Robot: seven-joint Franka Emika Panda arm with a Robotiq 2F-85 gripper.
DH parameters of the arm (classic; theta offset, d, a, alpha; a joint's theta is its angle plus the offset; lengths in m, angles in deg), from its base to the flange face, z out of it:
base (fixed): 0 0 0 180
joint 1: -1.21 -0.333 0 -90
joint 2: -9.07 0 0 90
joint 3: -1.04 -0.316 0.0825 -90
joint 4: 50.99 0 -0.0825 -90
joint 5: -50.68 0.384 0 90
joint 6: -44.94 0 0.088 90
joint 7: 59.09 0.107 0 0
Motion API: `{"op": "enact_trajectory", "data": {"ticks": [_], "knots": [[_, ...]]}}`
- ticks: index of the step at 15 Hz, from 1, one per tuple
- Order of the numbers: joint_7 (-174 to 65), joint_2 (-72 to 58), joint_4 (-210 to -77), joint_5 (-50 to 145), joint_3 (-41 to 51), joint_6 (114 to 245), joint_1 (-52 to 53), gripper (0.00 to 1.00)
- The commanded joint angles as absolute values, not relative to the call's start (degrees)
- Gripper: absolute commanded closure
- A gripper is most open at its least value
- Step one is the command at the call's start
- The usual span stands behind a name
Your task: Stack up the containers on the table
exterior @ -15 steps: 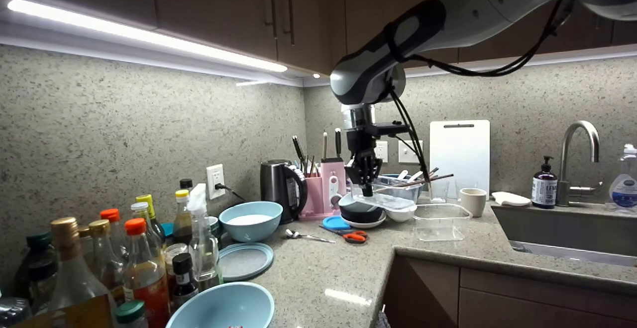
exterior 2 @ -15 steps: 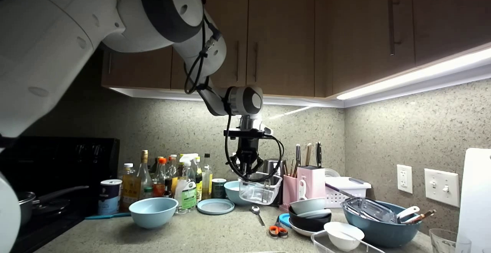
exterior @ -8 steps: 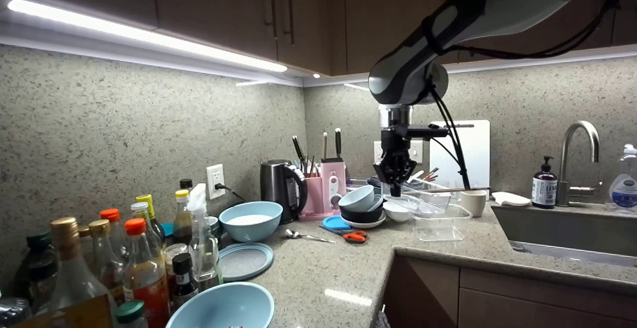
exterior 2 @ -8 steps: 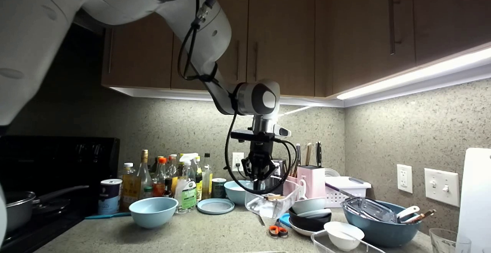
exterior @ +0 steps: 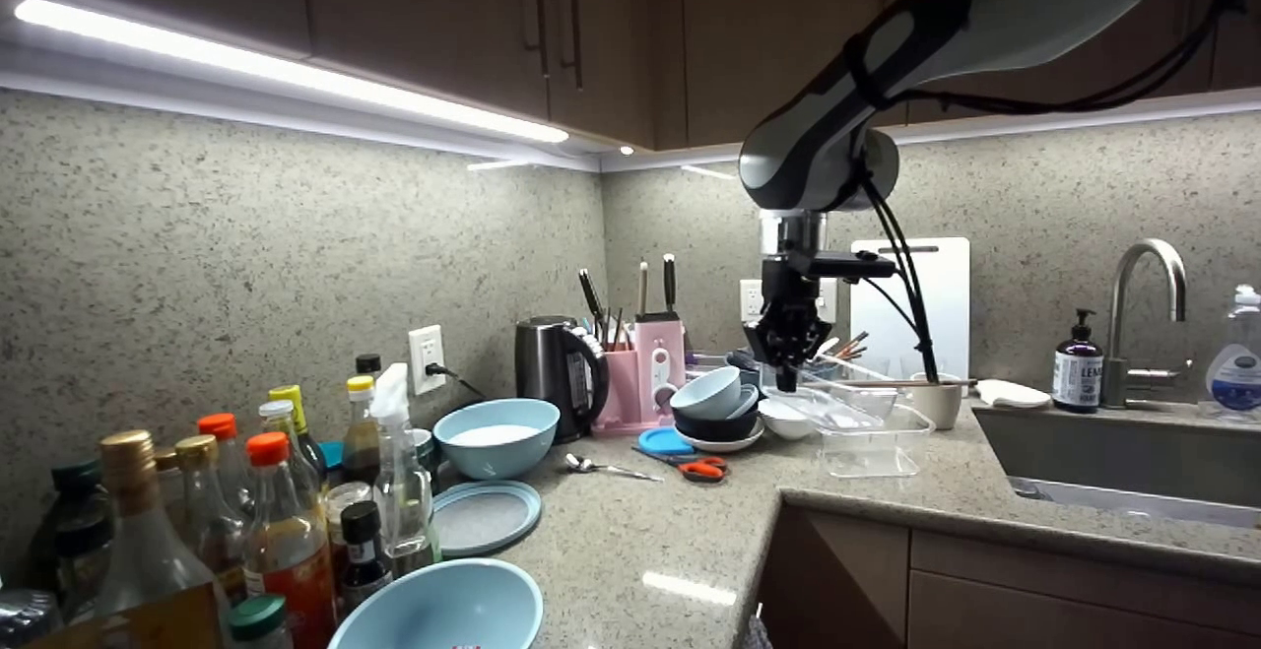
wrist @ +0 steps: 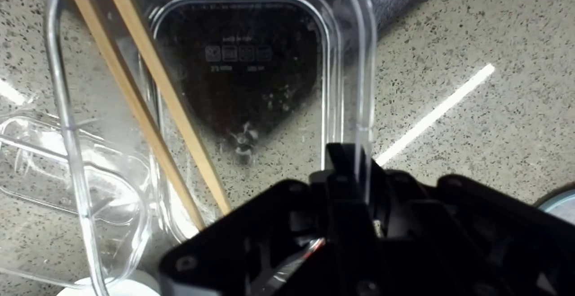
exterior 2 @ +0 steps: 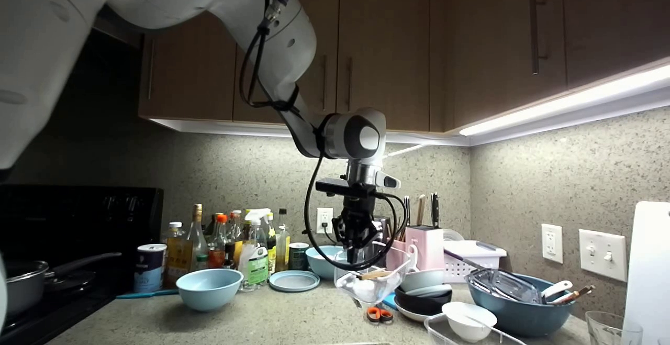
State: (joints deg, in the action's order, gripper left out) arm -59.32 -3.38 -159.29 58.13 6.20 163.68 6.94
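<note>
My end effector (exterior: 786, 379) is clamped on the rim of a clear rectangular tub (exterior 2: 372, 286), aloft over the speckled table (exterior: 630, 521); in the wrist view the tub's long axis looks to run up and down. I judge my coming move turns on a second clear tub (exterior: 872, 454), lower and toward the sink (exterior: 1133, 452). Both look smooth and rigid, corners rounded. Slim wooden chopsticks (wrist: 172, 103) slant out of the held one and might foul the fit. Just beside the lower tub sits a white bowl (exterior: 785, 426); past it, a pale blue bowl (exterior: 707, 394) tilts above a black bowl (exterior: 717, 428).
</note>
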Motion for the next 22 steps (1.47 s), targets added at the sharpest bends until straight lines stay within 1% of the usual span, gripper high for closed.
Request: {"op": "enact_trajectory", "data": {"ticks": [1, 6, 15, 18, 19, 21, 22], "knots": [[-54.08, -4.3, -158.02, 60.38, 6.36, 166.09, 7.23, 0.98], [-48.36, -4.71, -157.54, 61.19, 9.01, 165.56, 9.09, 0.98], [-57.77, -8.38, -153.75, 53.64, 13.63, 154.18, 14.35, 0.98], [-57.32, -11.0, -150.64, 55.62, 14.0, 152.86, 16.05, 0.98], [-56.64, -9.33, -153.27, 54.62, 13.79, 154.86, 15.36, 0.93], [-56.65, -10.74, -151.75, 54.69, 13.89, 154.48, 16.01, 0.93], [-56.64, -11.09, -151.41, 54.69, 13.88, 154.42, 16.06, 0.98]]}}
